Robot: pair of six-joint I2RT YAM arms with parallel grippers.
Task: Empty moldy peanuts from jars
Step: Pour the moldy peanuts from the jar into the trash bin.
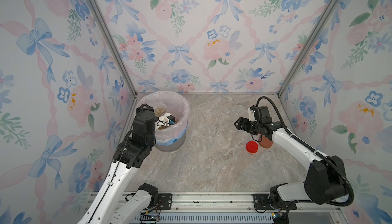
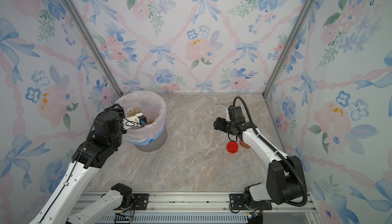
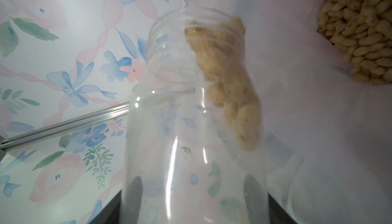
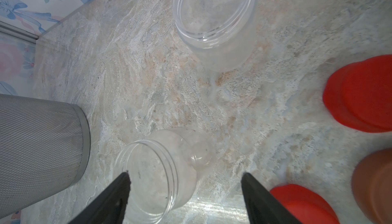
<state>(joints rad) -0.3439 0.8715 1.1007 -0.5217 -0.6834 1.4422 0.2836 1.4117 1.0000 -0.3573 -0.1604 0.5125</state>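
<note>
The left arm (image 1: 127, 169) reaches over the bin (image 1: 169, 146), and the left gripper (image 3: 194, 193) is clamped on a tilted clear jar (image 3: 169, 127). The right arm (image 1: 297, 146) extends well apart from the bin, with the right gripper (image 4: 186, 180) parted and empty.

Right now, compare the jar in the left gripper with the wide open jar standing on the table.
The held jar is clamped in the left gripper and tipped over the bin; the wide jar stands upright on the table, untouched. The held jar has moldy peanuts clumped along its wall near the mouth; the wide jar looks empty. Both are clear and lidless.
</note>
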